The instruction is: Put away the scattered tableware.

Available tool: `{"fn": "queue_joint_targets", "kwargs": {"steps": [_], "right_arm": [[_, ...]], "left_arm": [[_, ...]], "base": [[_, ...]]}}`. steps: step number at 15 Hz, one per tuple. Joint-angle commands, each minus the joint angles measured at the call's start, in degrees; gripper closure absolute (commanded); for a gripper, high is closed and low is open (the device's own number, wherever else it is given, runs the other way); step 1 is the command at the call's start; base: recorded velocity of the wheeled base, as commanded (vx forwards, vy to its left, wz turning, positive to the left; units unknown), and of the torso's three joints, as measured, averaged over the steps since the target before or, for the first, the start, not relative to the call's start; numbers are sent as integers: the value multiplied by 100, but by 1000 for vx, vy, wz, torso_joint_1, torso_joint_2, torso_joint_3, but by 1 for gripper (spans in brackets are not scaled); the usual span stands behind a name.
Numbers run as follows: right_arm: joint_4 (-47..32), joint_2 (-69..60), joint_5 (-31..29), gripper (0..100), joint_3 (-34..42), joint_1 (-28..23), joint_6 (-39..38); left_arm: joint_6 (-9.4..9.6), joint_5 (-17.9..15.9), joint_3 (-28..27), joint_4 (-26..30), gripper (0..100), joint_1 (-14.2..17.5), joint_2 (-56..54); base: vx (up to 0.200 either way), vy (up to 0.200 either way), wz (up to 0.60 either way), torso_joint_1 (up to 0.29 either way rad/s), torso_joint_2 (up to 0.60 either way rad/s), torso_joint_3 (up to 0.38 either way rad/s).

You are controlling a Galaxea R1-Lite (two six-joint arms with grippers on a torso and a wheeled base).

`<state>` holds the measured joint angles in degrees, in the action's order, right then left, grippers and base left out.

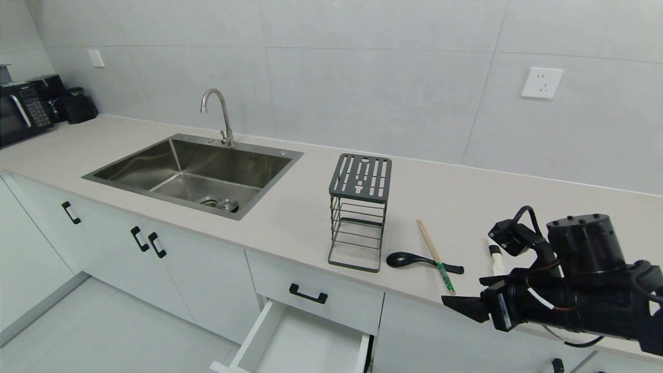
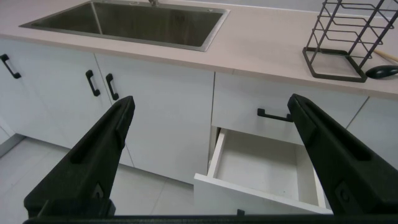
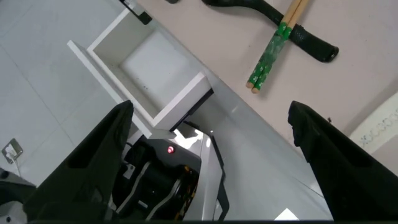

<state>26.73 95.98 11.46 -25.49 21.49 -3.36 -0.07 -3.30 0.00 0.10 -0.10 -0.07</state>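
Right of the knife rack (image 1: 359, 211): black spoon (image 1: 422, 260) under crossed chopsticks (image 1: 436, 256); farther right, white-handled utensil (image 1: 495, 256), partly hidden; below, open drawer (image 1: 305, 342), cut off; right gripper (image 3: 208, 115) and left gripper (image 2: 211, 102) spread wide, empty.

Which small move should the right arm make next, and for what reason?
Probably ease the right gripper forward over the chopsticks and lower it onto them. Its jaws are open and empty, at the front edge of the counter, near their green tips. They lie on top, across the handle of the black spoon, and the drawer below is open.
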Motion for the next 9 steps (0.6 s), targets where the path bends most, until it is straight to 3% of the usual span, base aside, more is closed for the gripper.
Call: {"fn": "queue_joint_targets", "kwargs": {"steps": [1,9], "right_arm": [[-2,439,-47,0,-211,-5,-33],[25,1775,-566,0,-984,4,-525]], "left_arm": [[-1,-4,0,-1,0,1,7],[-1,-4,0,-1,0,1,7]], "base": [[0,0,0,0,0,0],[0,0,0,0,0,0]]}}
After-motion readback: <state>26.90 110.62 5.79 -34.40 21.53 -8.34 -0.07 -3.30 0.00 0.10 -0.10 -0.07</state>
